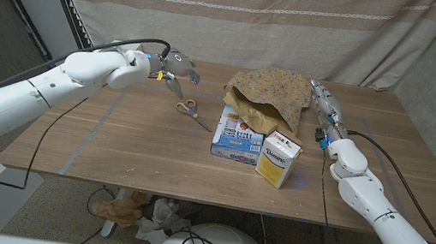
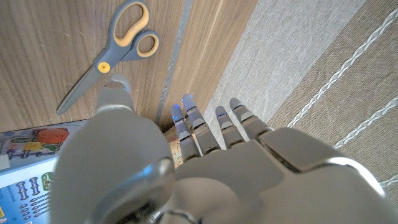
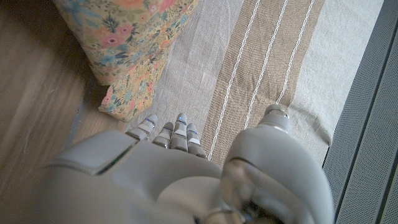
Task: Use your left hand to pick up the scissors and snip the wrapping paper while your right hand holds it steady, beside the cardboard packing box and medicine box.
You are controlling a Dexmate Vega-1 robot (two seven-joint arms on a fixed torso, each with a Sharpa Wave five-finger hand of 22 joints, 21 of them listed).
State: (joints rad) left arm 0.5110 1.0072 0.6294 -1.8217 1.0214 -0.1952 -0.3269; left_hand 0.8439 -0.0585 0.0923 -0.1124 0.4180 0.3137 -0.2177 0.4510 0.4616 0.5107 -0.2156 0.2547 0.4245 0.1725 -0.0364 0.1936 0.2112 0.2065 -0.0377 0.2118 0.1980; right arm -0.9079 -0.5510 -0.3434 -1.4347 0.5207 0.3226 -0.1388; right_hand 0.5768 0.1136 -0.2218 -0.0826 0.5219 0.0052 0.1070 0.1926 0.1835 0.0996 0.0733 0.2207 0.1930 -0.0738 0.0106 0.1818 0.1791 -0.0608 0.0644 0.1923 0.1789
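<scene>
- Both hands empty: left hand (image 1: 176, 67) fingers spread above scissors (image 1: 188, 108); right hand (image 1: 325, 103) open at wrapping paper's (image 1: 270, 95) three o'clock.
- Medicine box (image 1: 237, 138) at paper's six o'clock.

Wooden worktop (image 1: 136, 149) carried four items: scissors (image 1: 188, 107) left of centre, closed, lying flat; floral wrapping paper (image 1: 269, 98) at the back; blue medicine box (image 1: 237, 137) in front of it; cardboard box (image 1: 278, 158) just beside that.

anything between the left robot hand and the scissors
Nothing: in the head view only bare wood separates the left robot hand from the scissors. The left wrist view shows the same open tabletop there.
</scene>
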